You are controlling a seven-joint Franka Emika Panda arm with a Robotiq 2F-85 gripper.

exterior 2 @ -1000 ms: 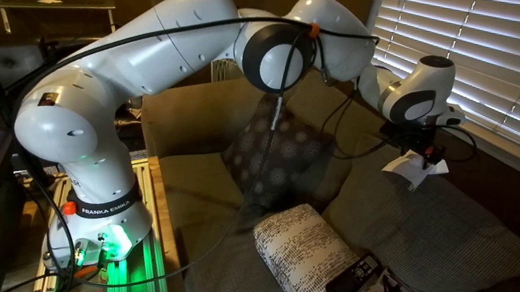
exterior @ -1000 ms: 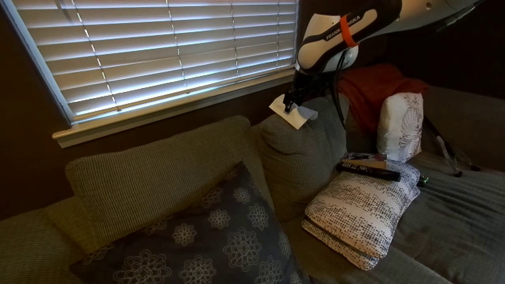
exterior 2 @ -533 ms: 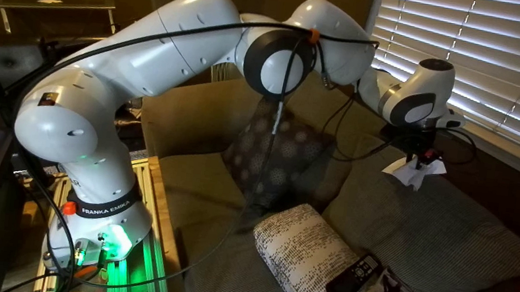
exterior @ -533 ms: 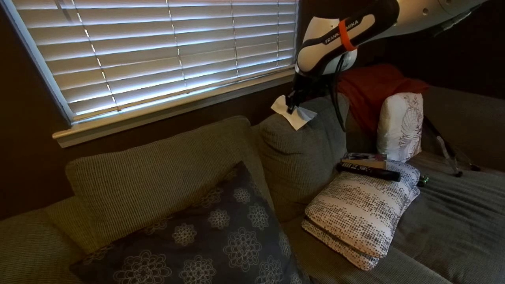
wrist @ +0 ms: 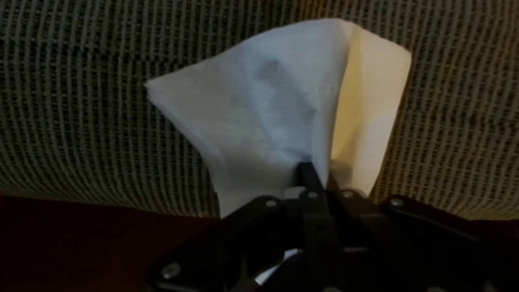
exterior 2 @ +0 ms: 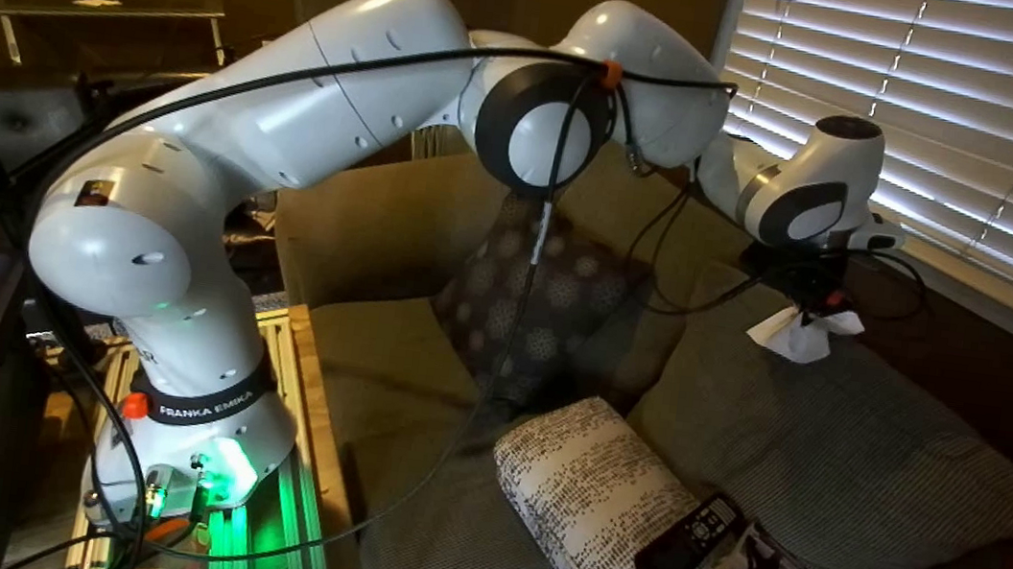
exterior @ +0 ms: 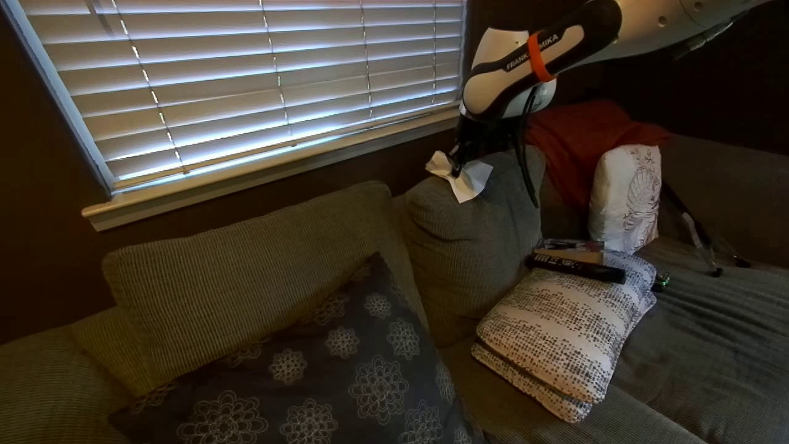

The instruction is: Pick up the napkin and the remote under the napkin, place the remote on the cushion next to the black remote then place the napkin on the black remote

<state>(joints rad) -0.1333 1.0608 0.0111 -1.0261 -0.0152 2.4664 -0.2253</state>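
Pinching a fold of the napkin (wrist: pixel 279 105) at the top of the sofa back (exterior 2: pixel 849 443), my pincer (wrist: pixel 319 172) is nearly closed; the black remote (exterior 2: pixel 687 545) lies well below on the cushion (exterior 2: pixel 584 483), long axis toward that back.

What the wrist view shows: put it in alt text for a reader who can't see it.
A dark claw at the bottom pinches a creased white napkin, which fans out mostly toward the top. Ribbed sofa fabric lies behind it; the lower left is too dark to make out.
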